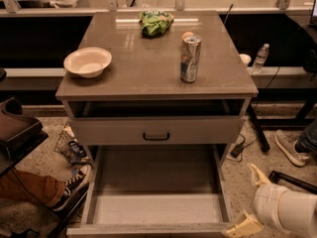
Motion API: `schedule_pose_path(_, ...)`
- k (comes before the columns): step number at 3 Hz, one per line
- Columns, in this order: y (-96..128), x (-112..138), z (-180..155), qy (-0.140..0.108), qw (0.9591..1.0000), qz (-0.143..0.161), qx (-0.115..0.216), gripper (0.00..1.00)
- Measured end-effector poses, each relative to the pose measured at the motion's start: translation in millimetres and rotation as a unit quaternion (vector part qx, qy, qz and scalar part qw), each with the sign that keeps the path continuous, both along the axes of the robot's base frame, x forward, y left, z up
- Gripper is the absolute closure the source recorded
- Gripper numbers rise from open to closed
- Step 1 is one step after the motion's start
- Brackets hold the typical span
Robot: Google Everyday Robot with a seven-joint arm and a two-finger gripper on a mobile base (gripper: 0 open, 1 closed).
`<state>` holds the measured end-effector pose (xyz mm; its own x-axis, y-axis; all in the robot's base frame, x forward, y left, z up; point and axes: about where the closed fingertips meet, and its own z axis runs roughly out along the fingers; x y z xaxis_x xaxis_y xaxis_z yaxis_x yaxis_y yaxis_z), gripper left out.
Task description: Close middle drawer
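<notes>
A silver drink can [190, 58] stands on the smooth brown counter [133, 76]; I cannot read its label. Near it are a round cream bowl [87, 62] and a crinkled green bag [155, 22]. The floor [240, 187] is speckled stone. The middle drawer [156, 180] is pulled far out below a taller grey drawer front [109, 131], its bare grey bottom showing. My two cream fingers [243, 226] are at lower right, just beside the drawer's front right corner, spread apart

Dim, warm overhead light glares off the tabletop [143, 68] (gripper [240, 198] lit pale, lower right).
</notes>
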<state>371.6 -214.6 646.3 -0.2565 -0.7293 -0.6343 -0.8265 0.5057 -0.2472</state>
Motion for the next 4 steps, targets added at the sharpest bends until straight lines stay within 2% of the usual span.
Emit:
schedule_pose_path(1, -27.9, -21.2, -54.6, -0.003, 0.9989, -0.019, -0.043, 0.0)
schedule_pose_path(2, -46.2, -59.9, -105.2, 0.011, 0.9971, -0.043, -0.063, 0.16)
schedule_pose_path(3, -53.5, -101.1, -160.3, 0.034, 0.9953, -0.073, -0.053, 0.39)
schedule_pose_path(4, -46.8, -124.3, -205.1, 0.047, 0.9937, -0.1, -0.014, 0.61)
